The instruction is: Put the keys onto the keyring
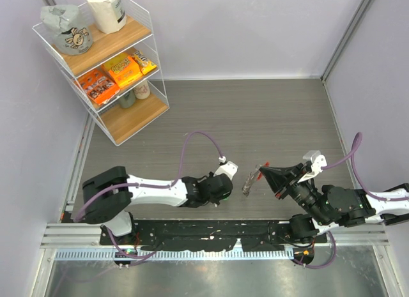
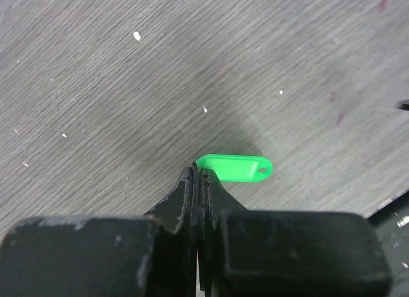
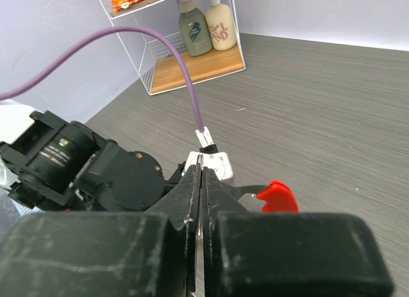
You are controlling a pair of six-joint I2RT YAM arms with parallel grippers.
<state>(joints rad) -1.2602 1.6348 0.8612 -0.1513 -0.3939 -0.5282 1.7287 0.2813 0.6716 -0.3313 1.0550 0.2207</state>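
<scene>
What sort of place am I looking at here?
Probably a robotics lab test cell: two arms bolted to a rail, plain walls around a grey table, and a wire shelf holding snack packs and bottles.

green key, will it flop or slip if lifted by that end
The green key looks like thin, smooth hard plastic, so it is probably stiff and light. The left gripper seems to pinch only its end, so it may pivot or slip.
</scene>
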